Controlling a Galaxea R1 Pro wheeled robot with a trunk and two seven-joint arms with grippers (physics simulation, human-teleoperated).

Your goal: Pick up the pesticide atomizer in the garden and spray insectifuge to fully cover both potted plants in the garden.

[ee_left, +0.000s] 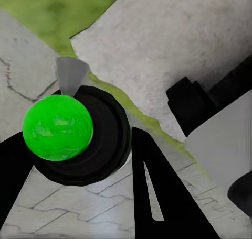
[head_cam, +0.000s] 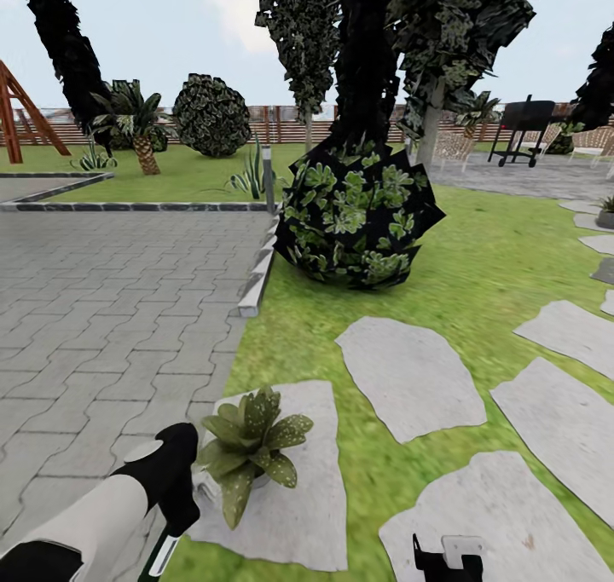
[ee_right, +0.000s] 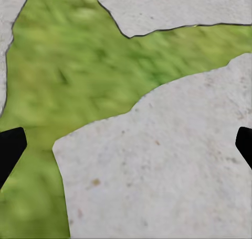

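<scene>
Big dark bush (head_cam: 358, 216) stands beyond the speckled potted plant (head_cam: 249, 446) on its stepping stone (head_cam: 298, 497).

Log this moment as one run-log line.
left pincer: shut on pesticide atomizer | right pincer: open over stepping stone | potted plant: white-specked, beside left arm

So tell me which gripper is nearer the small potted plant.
Left. The left gripper is right beside the potted plant, holding the sprayer. The right gripper hangs apart over another stepping stone.
</scene>
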